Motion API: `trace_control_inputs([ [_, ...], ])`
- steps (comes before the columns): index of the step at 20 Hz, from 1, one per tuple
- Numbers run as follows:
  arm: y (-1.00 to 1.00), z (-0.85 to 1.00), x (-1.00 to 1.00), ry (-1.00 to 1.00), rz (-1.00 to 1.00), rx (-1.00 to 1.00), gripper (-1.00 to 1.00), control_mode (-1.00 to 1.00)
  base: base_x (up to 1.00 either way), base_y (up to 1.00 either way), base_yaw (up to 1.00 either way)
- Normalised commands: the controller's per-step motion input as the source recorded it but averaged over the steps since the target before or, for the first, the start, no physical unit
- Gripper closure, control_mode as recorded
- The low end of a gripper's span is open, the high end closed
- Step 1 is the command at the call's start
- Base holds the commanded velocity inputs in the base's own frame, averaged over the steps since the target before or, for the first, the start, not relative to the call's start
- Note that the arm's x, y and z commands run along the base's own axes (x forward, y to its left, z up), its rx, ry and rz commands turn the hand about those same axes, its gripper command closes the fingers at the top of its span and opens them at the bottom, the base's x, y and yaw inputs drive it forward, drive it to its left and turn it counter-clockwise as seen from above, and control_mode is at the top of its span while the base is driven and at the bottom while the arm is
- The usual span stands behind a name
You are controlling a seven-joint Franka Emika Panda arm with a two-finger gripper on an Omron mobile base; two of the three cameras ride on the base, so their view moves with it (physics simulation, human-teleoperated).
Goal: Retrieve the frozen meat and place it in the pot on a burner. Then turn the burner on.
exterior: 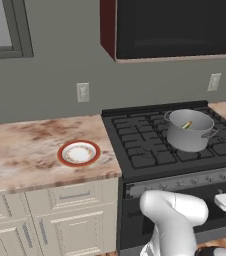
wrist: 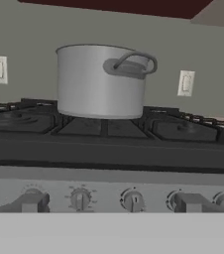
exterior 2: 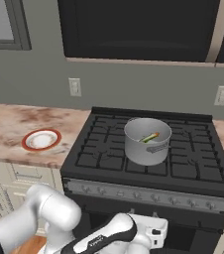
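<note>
Right base view, frozen meat (exterior 2: 150, 137) inside pot (exterior 2: 146, 149)

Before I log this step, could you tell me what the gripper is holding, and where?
Nothing: the gripper is open, facing the stove knobs.

frozen meat (exterior 2: 150, 137) half hidden by pot (exterior 2: 147, 142) wall — markings too small

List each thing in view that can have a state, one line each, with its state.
Meat: lying inside the pot, leaning on its wall.
Pot: upright on the stove grate, uncovered.
Plate: on the counter, nothing on it.
Stove knobs: setting cannot be told; no flame seen.
Gripper: jaws open, holding nothing, facing the knob row.
</note>
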Motion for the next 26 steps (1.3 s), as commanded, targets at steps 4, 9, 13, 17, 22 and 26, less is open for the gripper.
trace_control_inputs([
  [4, 0.0, -0.02, 0.27, 0.0, -0.04, -0.01, -1.0, -1.0, 0.0, 0.0, 0.0],
  [9, 0.0, -0.03, 0.27, 0.0, -0.05, -0.01, -1.0, -1.0, 0.0, 0.0, 0.0],
  [13, 0.0, -0.04, 0.18, 0.0, 0.0, 0.0, -1.0, -1.0, 0.0, 0.0, 0.0],
  [17, -0.02, -0.41, 0.29, -0.01, 0.0, 0.02, -1.0, -1.0, 0.0, 0.0, 0.0],
  [22, -0.18, -0.46, 0.28, -0.03, 0.0, 0.01, -1.0, -1.0, 0.0, 0.0, 0.0],
  [26, -0.14, -0.16, 0.13, -0.13, 0.04, 0.0, -1.0, -1.0, 0.0, 0.0, 0.0],
])
